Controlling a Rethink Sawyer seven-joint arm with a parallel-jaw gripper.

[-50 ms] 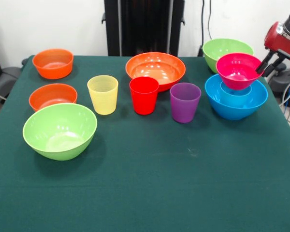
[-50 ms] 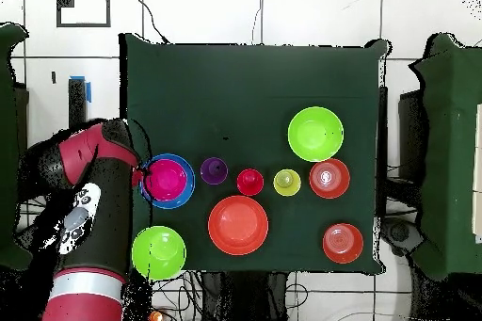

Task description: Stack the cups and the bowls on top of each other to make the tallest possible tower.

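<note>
Above the large glossy blue plastic bowl (image 1: 236,102), jaws pinch the small magenta plastic bowl's (image 1: 238,70) rim; only the front view reveals a light blue cup (image 1: 235,89) beneath.

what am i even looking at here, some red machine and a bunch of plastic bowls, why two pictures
It is one moment seen by two cameras: one looks across the table, the other straight down from above. The red and black thing is a robot arm, and its gripper has its fingers closed on the rim of the small magenta bowl. That bowl is held over the light blue cup, which sits inside the large blue bowl.

On the green table also stand the yellow cup, red cup and purple cup in a row, a wide orange bowl behind them, two small orange bowls, and two lime green bowls. The job is to stack them into a tower.
</note>
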